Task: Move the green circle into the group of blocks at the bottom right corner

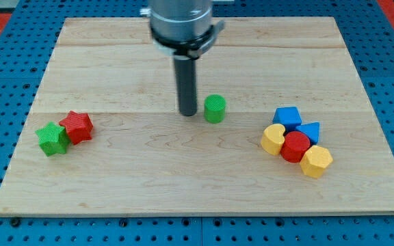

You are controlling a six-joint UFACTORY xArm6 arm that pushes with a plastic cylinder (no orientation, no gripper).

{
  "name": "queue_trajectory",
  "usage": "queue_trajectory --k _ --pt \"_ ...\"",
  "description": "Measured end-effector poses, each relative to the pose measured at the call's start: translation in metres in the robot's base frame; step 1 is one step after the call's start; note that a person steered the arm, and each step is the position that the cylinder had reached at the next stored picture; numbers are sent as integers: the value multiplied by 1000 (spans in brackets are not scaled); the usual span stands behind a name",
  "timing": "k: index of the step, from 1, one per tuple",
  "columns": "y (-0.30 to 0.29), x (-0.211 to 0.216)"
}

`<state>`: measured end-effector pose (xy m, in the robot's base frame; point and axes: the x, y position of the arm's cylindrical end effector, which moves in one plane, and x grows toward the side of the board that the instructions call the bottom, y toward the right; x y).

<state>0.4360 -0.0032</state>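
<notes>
Green circle [215,108] sits just beside my tip [187,113], on its view-right side, with a sliver of bare surface [115,68] between them as far as you can tell. You have no hand to open or close here: the arm ends in a plain rod, so nothing is gripped and all the work is pushing.

From my tip, the group you are aiming for lies well away towards the view's right and somewhat towards the view's bottom: a blue cube [287,117], a blue triangle [310,131], a yellow heart [273,139], a red circle [295,146] and a yellow hexagon [316,161], all packed together.

My tip is almost straight to the view's left of the green circle, so a plain push would likely send it rightwards and past the top of the group. You do better to put my tip a touch towards the view's top of the block's centre line first, so that the push runs right and slightly down towards the yellow heart and blue cube. Keep the contact centred, since a round block probably rolls off the rod if you strike it off-axis. Go slowly near the end, so you do not scatter the group.

The green star [52,139] and red block [78,127], far to the view's left of my tip, need no attention
</notes>
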Motion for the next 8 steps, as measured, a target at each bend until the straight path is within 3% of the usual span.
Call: queue_trajectory --k 2,3,4,5,6,8 --pt "77 23" --pt "54 -14" --pt "92 -6" --pt "87 18" --pt "86 6" --pt "-36 0"
